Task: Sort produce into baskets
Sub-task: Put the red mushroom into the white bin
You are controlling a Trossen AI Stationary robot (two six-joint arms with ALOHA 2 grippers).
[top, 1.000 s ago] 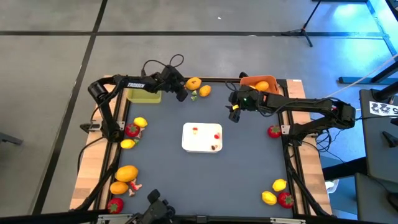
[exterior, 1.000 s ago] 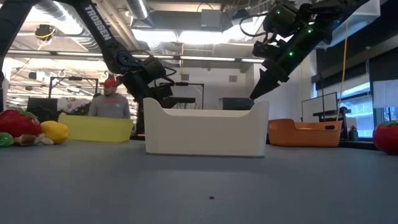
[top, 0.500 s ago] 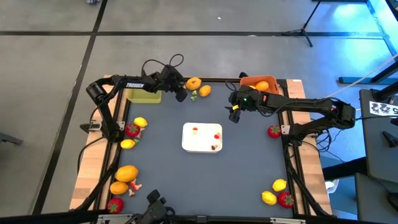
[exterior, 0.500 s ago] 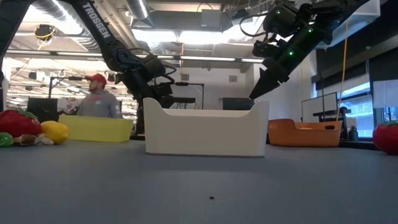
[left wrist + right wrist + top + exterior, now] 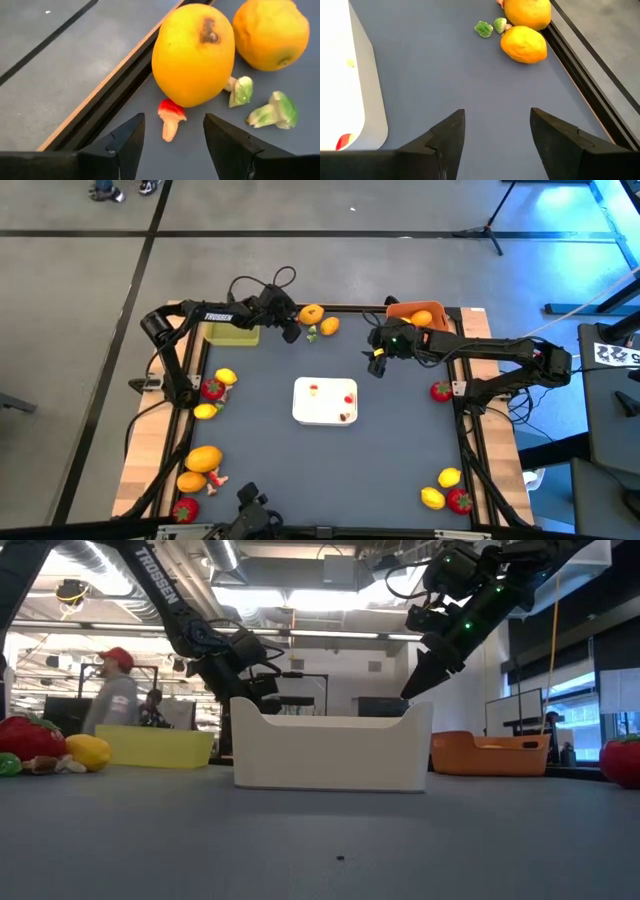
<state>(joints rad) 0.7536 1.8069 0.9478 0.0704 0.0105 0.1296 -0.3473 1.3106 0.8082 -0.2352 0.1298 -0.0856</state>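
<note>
- High view: left pincer (image 5: 291, 332) at the far edge of the bench (image 5: 400, 450), between the yellow-green basket (image 5: 232, 333) on its left and two orange fruits on its right.
- Left wrist view: fingers (image 5: 125, 145) apart, nothing between them; round orange fruit (image 5: 193, 55) straight ahead of the gap, close but not touched, resting against the bench's far rail.
- Second orange fruit (image 5: 270, 33) just beyond the first, touching or nearly so; cannot tell which.
- Red scrap (image 5: 170, 116) and two green scraps (image 5: 241, 91) on the bench under and beside the near fruit.
- Key relation, as a judgement: fruit to the right of the left pincer, roughly in line with the open gap, no marked long axis, so a short forward reach should bracket it.
- Right pincer (image 5: 377, 362) over the middle of the bench, right of those fruits and just in front of the orange basket (image 5: 420, 313); fingers (image 5: 445, 137) apart and empty.
- Left arm clearly nearer to the pair; right arm farther off.
- White tray (image 5: 325, 401) in mid-bench, close to the right pincer.
- More fruit along the left edge (image 5: 213, 388) and in the near right corner (image 5: 446, 492), not yet sorted.
- Risk: rail close behind the fruit, little room for the far finger.
</note>
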